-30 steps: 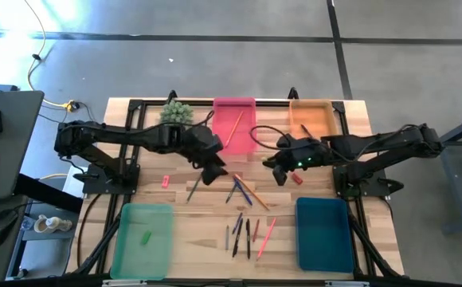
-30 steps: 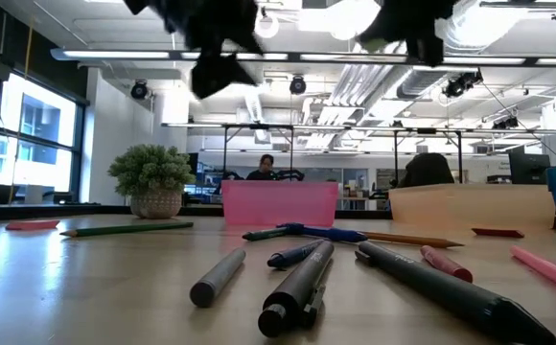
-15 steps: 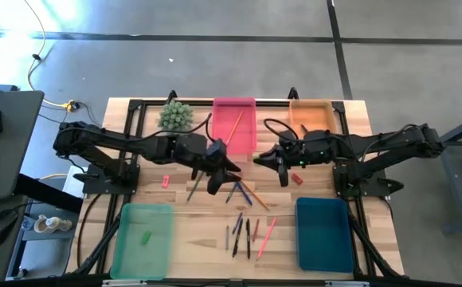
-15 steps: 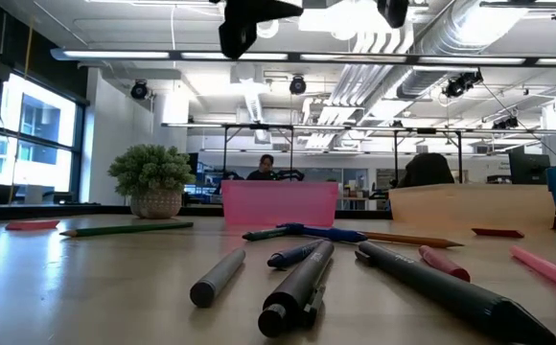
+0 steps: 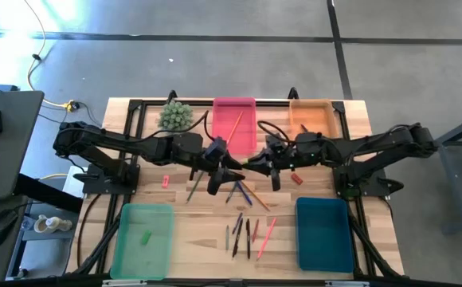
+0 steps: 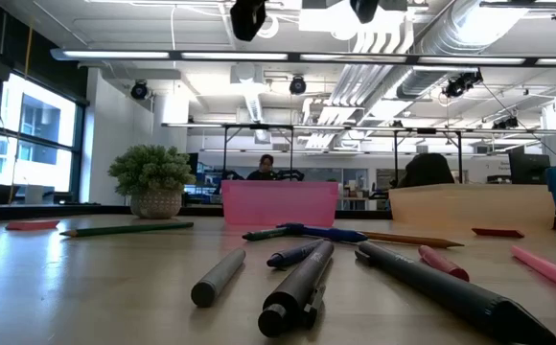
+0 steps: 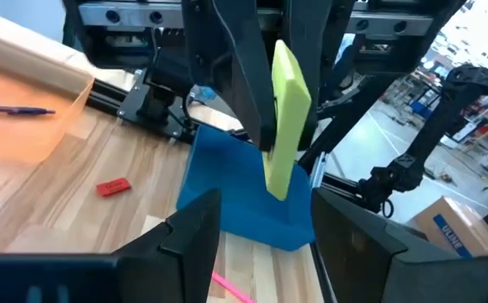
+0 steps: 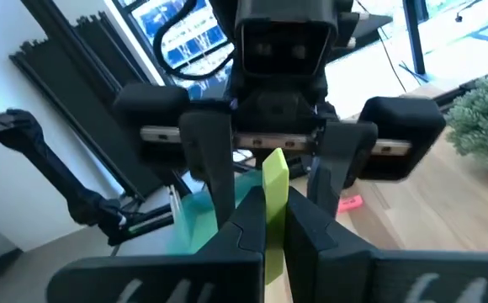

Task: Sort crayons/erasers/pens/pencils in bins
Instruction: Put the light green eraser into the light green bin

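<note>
Wooden surface [image 5: 191, 239] bearing four bins: pink [image 5: 235, 126], orange [image 5: 312, 116], light green [image 5: 142, 239], teal [image 5: 324, 233]. Above its middle the two hands meet, closer than a second earlier. Right hand [image 8: 265, 220] clamped on a flat yellow-green eraser [image 7: 284, 118], held upright; left hand [image 7: 261, 223] spread apart around it. Two red erasers [image 5: 166, 181] lie on the surface; one green eraser [image 5: 146, 237] in the light green bin
</note>
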Controlling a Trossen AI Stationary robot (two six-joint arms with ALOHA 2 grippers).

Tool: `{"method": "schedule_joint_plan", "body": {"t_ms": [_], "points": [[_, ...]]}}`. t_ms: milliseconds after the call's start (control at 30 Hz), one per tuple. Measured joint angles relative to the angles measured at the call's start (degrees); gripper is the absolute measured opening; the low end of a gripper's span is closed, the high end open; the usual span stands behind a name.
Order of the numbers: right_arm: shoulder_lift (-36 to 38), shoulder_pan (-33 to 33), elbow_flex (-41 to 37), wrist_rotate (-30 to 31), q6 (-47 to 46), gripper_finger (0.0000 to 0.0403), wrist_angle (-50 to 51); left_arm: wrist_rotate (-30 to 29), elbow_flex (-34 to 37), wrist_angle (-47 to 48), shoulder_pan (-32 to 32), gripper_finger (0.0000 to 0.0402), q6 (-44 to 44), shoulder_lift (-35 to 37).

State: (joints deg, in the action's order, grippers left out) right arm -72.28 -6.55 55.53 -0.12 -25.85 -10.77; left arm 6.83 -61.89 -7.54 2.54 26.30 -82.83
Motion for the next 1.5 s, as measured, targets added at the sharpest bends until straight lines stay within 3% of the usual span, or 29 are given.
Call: {"method": "schedule_joint_plan", "body": {"t_ms": [500, 800, 933, 1500], "points": [[-2.7, 0.0, 0.0, -0.6, -1.7, 0.0001, -0.3, 0.0, 0.0, -1.2, 0.1, 0.0165, 0.0, 0.0], [-2.6, 0.0, 0.0, 0.2, -1.7, 0.0003, -0.5, -0.2, 0.0, -1.0, 0.1, 0.0078, -1.0, 0.0], [-2.6, 0.0, 0.0, 0.6, -1.7, 0.0005, -1.0, -0.7, 0.0, -1.0, 0.1, 0.0058, -1.0, 0.1], [-2.7, 0.2, -0.1, 5.0, -1.4, 0.0003, -3.9, -4.0, 0.0, -1.5, 0.1, 0.0127, 2.0, 0.0]]}}
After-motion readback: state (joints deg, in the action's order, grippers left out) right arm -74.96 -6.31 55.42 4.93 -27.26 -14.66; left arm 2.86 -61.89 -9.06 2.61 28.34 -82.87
